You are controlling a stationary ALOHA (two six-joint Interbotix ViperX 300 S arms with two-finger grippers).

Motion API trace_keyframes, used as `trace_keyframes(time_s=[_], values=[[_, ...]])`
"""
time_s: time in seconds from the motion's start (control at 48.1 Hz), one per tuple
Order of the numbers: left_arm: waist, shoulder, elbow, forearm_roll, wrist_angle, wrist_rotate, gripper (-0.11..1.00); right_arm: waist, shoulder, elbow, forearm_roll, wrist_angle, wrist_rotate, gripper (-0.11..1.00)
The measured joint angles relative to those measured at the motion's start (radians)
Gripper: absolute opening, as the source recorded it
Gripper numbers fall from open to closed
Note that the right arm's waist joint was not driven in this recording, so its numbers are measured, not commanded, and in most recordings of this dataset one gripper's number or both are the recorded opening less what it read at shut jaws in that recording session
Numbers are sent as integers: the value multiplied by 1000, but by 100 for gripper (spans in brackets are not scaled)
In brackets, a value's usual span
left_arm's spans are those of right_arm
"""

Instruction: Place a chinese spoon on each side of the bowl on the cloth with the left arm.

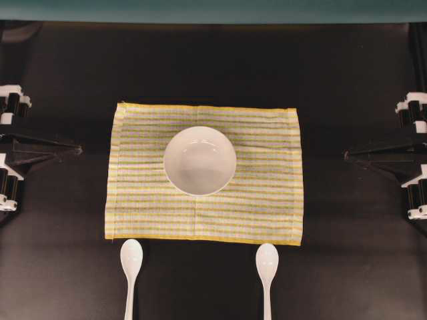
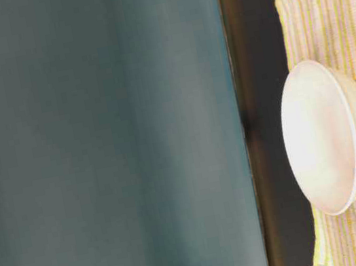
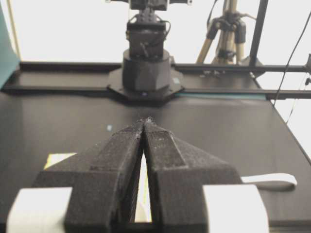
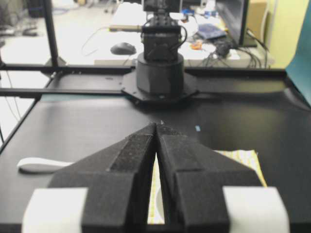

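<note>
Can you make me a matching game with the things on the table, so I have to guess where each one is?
Things:
1. bowl
2. cloth
3. spoons
4. left gripper

Places or states:
A. on the bare black table, just off the cloth's near edge
B. spread flat under the bowl
C. parked at the table's side, jaws shut, holding nothing
D. in the middle of the striped cloth

Pairs: 1-D, 2-B, 3-A, 4-C
</note>
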Motion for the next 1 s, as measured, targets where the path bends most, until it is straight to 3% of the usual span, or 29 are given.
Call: trace_keyframes(time_s=[0.062,0.187,0.353,0.541,0.707,0.811,0.998], values=[[-11,12,-5,11,-3,-26,1,0,0,2,0,0,0,9],[-84,100,-40,34,-12,-206,0,0,0,14,0,0,-2,0],[-86,259,-95,37,-46,-414,0,0,0,15,0,12,0,0],[-107,459,-204,37,-98,-551,0,0,-2,15,15,51,0,0],[-143,672,-365,37,-97,-609,2,0,-2,17,20,57,0,0],[-173,795,-468,37,-67,-624,14,0,-2,15,21,57,0,0],[-202,986,-669,37,98,-649,63,0,-5,17,20,57,0,0]])
